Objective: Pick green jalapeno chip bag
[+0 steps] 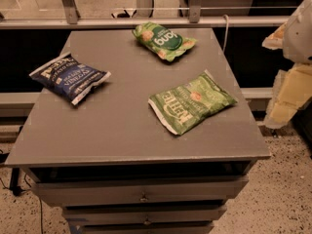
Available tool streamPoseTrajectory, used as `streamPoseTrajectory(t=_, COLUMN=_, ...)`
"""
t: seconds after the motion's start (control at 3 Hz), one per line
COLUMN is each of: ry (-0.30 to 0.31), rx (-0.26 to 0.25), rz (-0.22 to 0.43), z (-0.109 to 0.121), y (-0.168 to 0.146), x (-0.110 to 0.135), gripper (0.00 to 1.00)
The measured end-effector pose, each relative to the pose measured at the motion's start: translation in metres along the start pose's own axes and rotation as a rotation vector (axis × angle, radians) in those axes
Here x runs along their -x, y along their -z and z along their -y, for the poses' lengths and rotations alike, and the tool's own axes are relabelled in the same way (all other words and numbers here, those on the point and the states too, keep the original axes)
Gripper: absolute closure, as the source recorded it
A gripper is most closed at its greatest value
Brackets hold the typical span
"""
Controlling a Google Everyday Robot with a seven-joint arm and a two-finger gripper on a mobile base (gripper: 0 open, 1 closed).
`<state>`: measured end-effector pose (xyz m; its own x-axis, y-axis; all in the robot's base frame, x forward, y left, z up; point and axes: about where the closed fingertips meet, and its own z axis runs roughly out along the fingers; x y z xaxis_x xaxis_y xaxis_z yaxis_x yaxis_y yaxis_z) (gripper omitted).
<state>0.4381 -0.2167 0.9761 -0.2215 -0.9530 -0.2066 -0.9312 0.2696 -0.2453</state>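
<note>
The green jalapeno chip bag [192,103] lies flat on the grey table top [122,126], right of the middle, with white "Kettle" lettering facing the front edge. My gripper [288,97] hangs at the far right of the view, beyond the table's right edge and off to the right of the bag. It touches nothing, and its white arm housing [298,30] shows above it.
A smaller, brighter green bag [165,41] lies at the back of the table. A dark blue chip bag [69,77] lies at the left. Drawers [144,191] sit under the table top. A rail [146,22] runs behind the table. Speckled floor [278,199] lies to the right.
</note>
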Motion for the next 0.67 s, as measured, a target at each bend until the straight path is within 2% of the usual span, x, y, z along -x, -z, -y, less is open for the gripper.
streamPoseTrajectory(t=0.67, ry=-0.001, rx=-0.010, rz=0.017, z=0.0016, y=0.0010, x=-0.0006, gripper=0.00)
